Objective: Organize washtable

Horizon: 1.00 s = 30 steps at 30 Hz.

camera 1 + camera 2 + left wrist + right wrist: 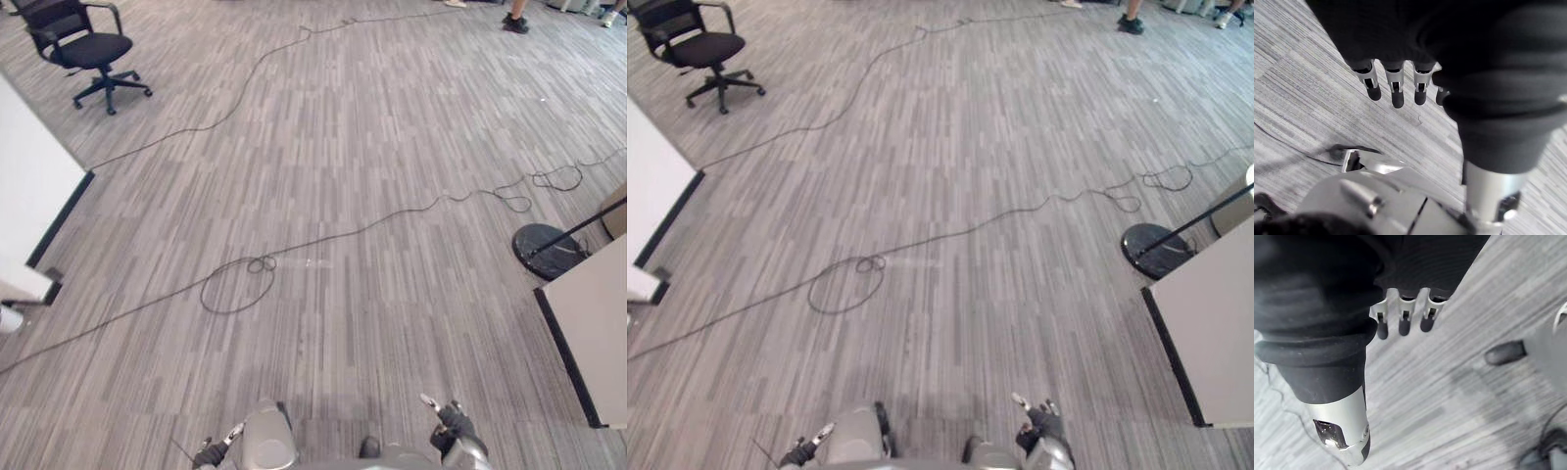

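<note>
Over carpet (343, 196): left hand (1396, 93), right hand (1404, 324) relaxed.

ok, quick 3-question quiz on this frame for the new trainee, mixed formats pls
1. True or false: the left robot hand or the right robot hand is holding something.
2. Which item stands far ahead on the robot's left?
A. black office chair
B. stepladder
C. waste bin
3. Fill in: the round black stand base sits on the robot's ____ side.

Key: 1 false, both hang with relaxed fingers and hold nothing; 2 A; 3 right.
</note>
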### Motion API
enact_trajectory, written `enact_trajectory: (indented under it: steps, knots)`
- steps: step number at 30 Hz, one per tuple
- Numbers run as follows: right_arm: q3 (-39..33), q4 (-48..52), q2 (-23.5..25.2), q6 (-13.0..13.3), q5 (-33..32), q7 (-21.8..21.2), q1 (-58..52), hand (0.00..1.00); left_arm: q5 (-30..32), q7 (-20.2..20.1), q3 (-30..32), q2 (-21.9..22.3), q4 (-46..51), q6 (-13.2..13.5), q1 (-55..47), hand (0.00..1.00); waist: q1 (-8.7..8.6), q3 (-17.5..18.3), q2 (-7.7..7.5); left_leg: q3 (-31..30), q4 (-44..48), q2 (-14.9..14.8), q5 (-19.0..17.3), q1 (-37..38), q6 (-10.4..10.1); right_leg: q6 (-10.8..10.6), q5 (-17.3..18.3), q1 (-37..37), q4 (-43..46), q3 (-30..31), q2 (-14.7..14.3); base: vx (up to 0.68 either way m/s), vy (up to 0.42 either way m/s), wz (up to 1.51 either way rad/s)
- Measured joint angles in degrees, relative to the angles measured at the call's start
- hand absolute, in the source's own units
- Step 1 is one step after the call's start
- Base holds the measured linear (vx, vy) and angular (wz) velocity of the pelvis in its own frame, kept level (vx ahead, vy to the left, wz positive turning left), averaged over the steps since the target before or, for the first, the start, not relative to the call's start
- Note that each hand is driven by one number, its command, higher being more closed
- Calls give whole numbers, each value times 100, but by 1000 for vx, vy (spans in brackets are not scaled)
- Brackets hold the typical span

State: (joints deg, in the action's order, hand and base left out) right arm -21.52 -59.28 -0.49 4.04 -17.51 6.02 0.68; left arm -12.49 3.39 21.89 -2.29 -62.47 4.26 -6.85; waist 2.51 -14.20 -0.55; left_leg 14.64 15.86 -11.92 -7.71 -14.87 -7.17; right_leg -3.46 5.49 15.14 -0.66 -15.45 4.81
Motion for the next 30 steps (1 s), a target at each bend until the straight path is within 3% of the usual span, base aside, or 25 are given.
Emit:
enact_trajectory:
  steps: [1,2,3,4,5,7,8,9,11,12,13,14,15,16,18,19,20,22,23,24,26,27,28,29,30]
  knots:
    - [9,-17,-6,-2,1,7,15,0,-5,-28,-38,12,-4,0,-32,0,106,10,34,-111,-314,13,715,-44,-19,-102,188,226,-101,149,41,676,317,-50]
    - [70,-31,63,-3,2,20,9,0,-30,-62,-55,-9,12,2,-41,0,174,64,-59,-80,-11,102,1009,-83,132,-61,346,287,-92,255,159,670,318,-50]
    - [137,-66,105,-4,4,7,1,0,-35,-66,-101,-61,26,5,-40,0,159,88,-152,-47,217,122,908,-201,282,-38,357,253,-49,285,222,560,246,-27]
    - [195,-77,174,-12,7,-3,31,0,-39,-78,-112,-124,18,10,22,0,142,101,-250,-47,677,116,621,-431,577,-81,202,193,69,309,293,454,215,-8]
    - [205,-82,200,-15,12,-2,27,0,-40,-74,-100,-137,8,3,59,0,162,109,-278,-40,825,119,536,-460,647,-155,137,140,200,326,366,568,288,-10]
    - [188,-136,277,-15,24,0,-44,0,-40,-71,-21,-220,-51,-53,26,0,139,150,-479,273,873,362,284,2,949,-400,-13,-160,1341,605,804,537,284,-14]
    - [177,-171,268,-11,24,0,-64,0,-40,-71,-26,-223,-51,-66,16,0,145,155,-489,316,879,431,187,155,965,-497,-74,-282,1802,688,887,561,312,-27]
    - [167,-231,264,-21,22,-5,-122,0,-35,-76,-54,-234,-45,-73,0,0,129,162,-488,460,794,594,-231,680,1011,-520,-565,-867,3408,964,1186,426,253,-22]
    - [117,-228,266,-27,30,-18,-149,0,-30,-75,-127,-288,-32,-76,13,0,41,132,-499,488,654,745,-485,1022,1054,-488,-1152,-1291,4460,1051,1410,363,190,-10]
    - [74,-244,267,-57,50,-29,-143,0,-27,-73,-164,-323,-28,-91,18,0,-9,110,-506,473,503,853,-612,1304,1088,-479,-892,-1646,5222,1105,1477,466,153,-9]
    - [57,-226,218,-70,107,-27,-188,0,58,-68,-237,-355,-37,-127,21,0,-95,102,-465,467,121,908,-656,1868,1079,-219,-221,-2125,5940,897,1403,470,134,-4]
    - [58,-219,206,-68,140,-26,-212,0,103,-70,-310,-369,-36,-125,14,0,-154,91,-432,451,-59,908,-652,2092,1073,-142,4,-2269,6002,706,1343,471,121,8]
    - [38,-139,213,-57,124,-46,-234,0,138,-77,-444,-392,-35,-122,16,0,-191,79,-383,461,-365,906,-586,2461,992,-60,393,-2574,5789,262,1234,396,79,24]
    - [42,-39,207,-49,137,-71,-291,0,195,-79,-581,-421,-36,-121,103,0,-204,70,-366,448,-554,904,-582,2682,984,-10,562,-2818,5108,-126,1096,388,53,28]
    - [46,17,190,-46,132,-107,-305,0,242,-76,-676,-421,-34,-115,223,0,-241,63,-337,333,-734,905,-590,2926,971,24,511,-3061,3821,-435,881,391,-30,47]
    - [63,31,186,-43,134,-105,-272,0,340,-72,-683,-378,-30,-105,322,0,-318,53,-320,251,-890,899,-594,3033,959,-46,197,-3112,2409,-525,695,565,-96,84]
    - [65,43,183,-47,126,-109,-255,0,413,-72,-706,-296,-21,-79,349,0,-380,48,-303,240,-1062,903,-661,3222,802,-87,-248,-3113,1270,-534,588,564,-112,78]
    - [43,113,183,-46,124,-107,-302,0,438,-70,-612,-224,3,-25,305,0,-395,44,-292,91,-1206,905,-941,3737,519,-30,-351,-3106,874,-455,539,617,-182,59]
    - [-10,180,162,-50,113,-126,-344,0,474,-67,-579,-188,-10,-14,282,0,-422,53,-215,-6,-1169,822,-1116,3935,443,181,-715,-3108,1102,-356,475,605,-199,42]
    - [-42,192,122,-46,117,-124,-343,0,483,-72,-559,-126,-18,-10,247,0,-443,97,-113,-45,-1102,738,-1171,4004,376,244,-813,-3163,1378,-338,411,470,-165,21]
    - [-188,213,126,-29,115,-124,-344,0,470,-82,-373,-15,-31,18,188,0,-413,138,36,-82,190,437,-1183,3588,339,311,-842,-3223,1936,-356,371,507,-246,7]
    - [-325,247,86,-39,108,-122,-343,0,468,-77,-230,76,-4,14,165,0,-441,156,167,-161,1720,20,-932,2999,104,486,-799,-3014,1963,-519,213,559,-311,-9]
    - [-282,253,-16,-42,109,-112,-341,0,441,-69,-140,152,-14,4,124,0,-402,112,429,-237,3247,-546,-368,2330,-5,569,-632,-2747,1800,-506,-112,572,-262,-22]
    - [-248,232,-88,-46,109,-108,-333,0,406,-71,-138,191,-26,2,100,0,-367,95,548,-206,3908,-800,-375,2037,-7,607,-590,-2579,1676,-492,-271,687,-172,-46]
    - [-212,178,-132,-62,110,-93,-324,0,355,-72,-108,172,-42,-2,80,0,-309,42,581,-10,4621,-1077,-460,1639,124,639,-569,-2210,1465,-411,-431,560,-104,-43]
